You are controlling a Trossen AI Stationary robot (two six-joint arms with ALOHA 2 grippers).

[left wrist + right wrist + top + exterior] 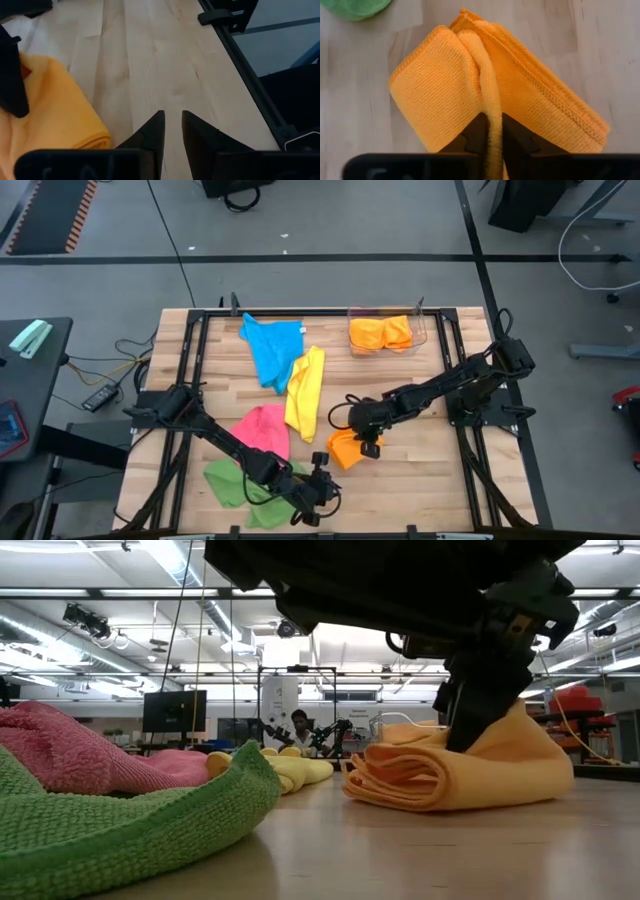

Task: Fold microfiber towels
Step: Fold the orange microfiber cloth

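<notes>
Overhead and wrist views of a towel-folding bench. My right gripper (pixel 490 131) pinches a raised ridge of the folded orange microfiber towel (pixel 485 95) between its two dark fingers; the ridge runs straight away from the fingertips along the towel's middle, with folded layers lying to either side of it. From above, this towel (pixel 347 448) sits on the bare wood of the slatted wooden table (pixel 420 480), near the centre and slightly toward my right arm's side, directly beneath my right gripper (pixel 368 442). My left gripper (pixel 171 125) hangs over bare tabletop just beside the same towel, its fingers nearly together with a narrow gap between them and nothing held; from above it lies at the front edge, to the right of the crumpled green microfiber towel (pixel 232 480). The governing relation: the orange towel is under my right gripper and off to one side of my left, so the right arm is the nearer, and the towel's long fold edge lies aslant to the table's boards. Unfolded cloths remain farther back: a pink microfiber towel (pixel 262 428), a yellow microfiber towel (pixel 305 390) and a blue microfiber towel (pixel 270 348). A clear plastic bin (pixel 421 332) at the far edge holds more folded orange cloth.
</notes>
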